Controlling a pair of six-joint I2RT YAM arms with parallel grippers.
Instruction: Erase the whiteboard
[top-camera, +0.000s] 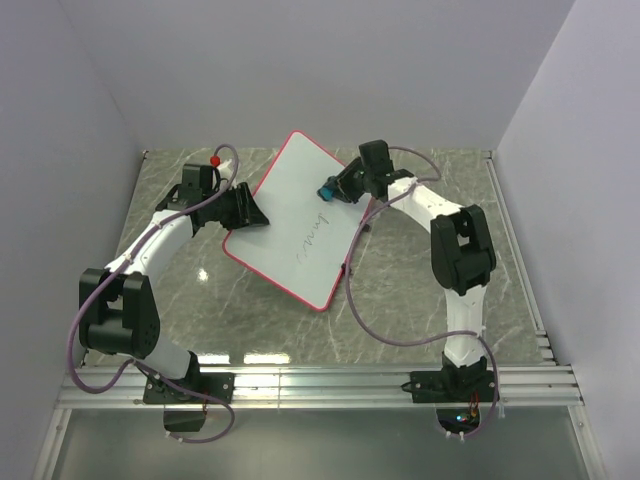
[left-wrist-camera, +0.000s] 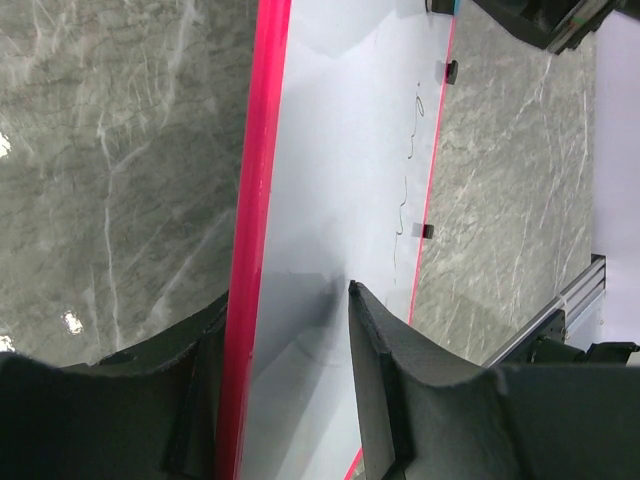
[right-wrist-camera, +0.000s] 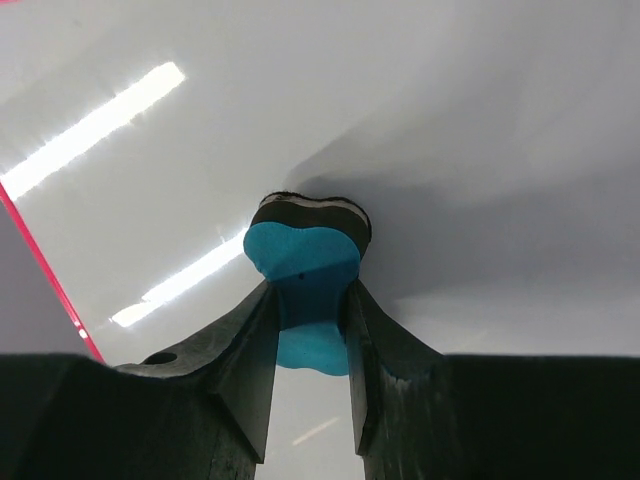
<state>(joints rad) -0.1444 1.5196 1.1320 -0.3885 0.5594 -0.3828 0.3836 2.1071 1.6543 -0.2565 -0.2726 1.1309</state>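
The whiteboard (top-camera: 290, 215) lies tilted on the marble table, with a thin red rim and faint handwriting (top-camera: 312, 232) across its middle. My left gripper (top-camera: 250, 212) is shut on its left edge. In the left wrist view the gripper (left-wrist-camera: 288, 295) straddles the red rim (left-wrist-camera: 258, 180), one finger lying on the white face (left-wrist-camera: 340, 150). My right gripper (top-camera: 335, 190) is shut on a small blue eraser (top-camera: 327, 189) near the board's upper right. In the right wrist view that gripper (right-wrist-camera: 310, 290) pinches the eraser (right-wrist-camera: 305, 255), whose dark felt presses on the board (right-wrist-camera: 450, 120).
Two small black clips (left-wrist-camera: 452, 70) (left-wrist-camera: 427, 231) sit on the board's right rim. A small red ball (top-camera: 215, 160) shows by the left arm. White walls close in the table on three sides. An aluminium rail (top-camera: 320, 385) runs along the near edge.
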